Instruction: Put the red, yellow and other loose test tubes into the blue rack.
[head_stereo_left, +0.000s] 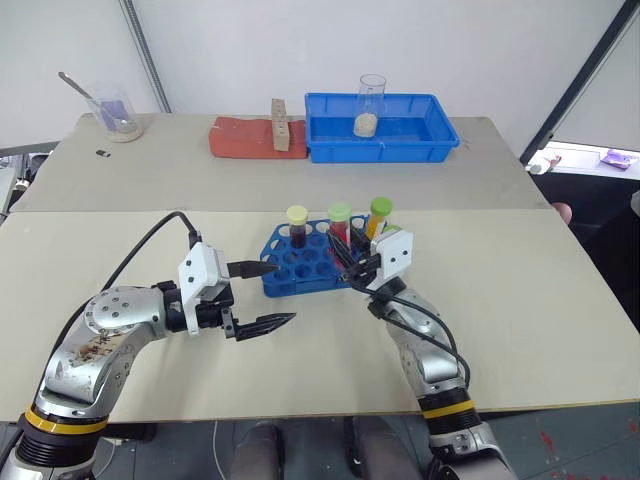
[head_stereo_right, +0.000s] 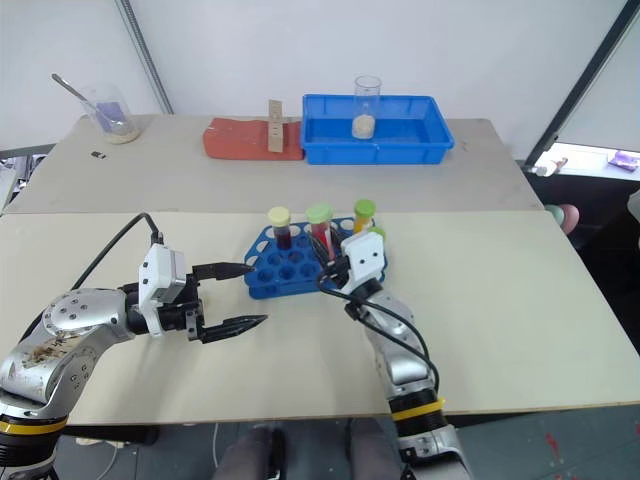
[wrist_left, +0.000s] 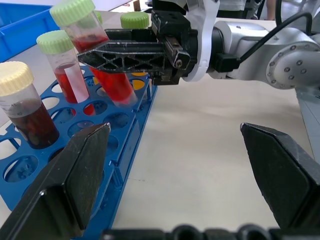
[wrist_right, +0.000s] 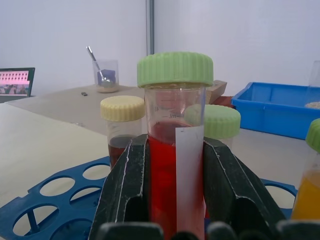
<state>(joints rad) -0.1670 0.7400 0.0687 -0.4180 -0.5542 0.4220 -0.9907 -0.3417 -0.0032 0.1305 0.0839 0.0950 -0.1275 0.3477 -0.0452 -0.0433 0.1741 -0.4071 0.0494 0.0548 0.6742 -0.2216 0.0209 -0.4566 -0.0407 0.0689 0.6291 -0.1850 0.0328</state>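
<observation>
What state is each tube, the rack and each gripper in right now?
Right gripper: shut on the red tube.
Red tube: green-capped, held tilted over the blue rack, not yet seated.
Left gripper: open, empty, beside the rack.
Blue rack: flat on the table, most holes free.
Dark tube: yellow-capped, upright in the rack.
Orange tube: green-capped, standing in the rack.

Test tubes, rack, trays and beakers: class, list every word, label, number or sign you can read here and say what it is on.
No text can be read.
Tube held by the right gripper: a blank white strip and faint graduation marks near its green cap, too blurred to read.
Dark-liquid tube with the yellow cap: faint printed lines, unreadable.
Screen at the table's far edge: pink picture, too small to read.
Blue rack: no markings.
</observation>
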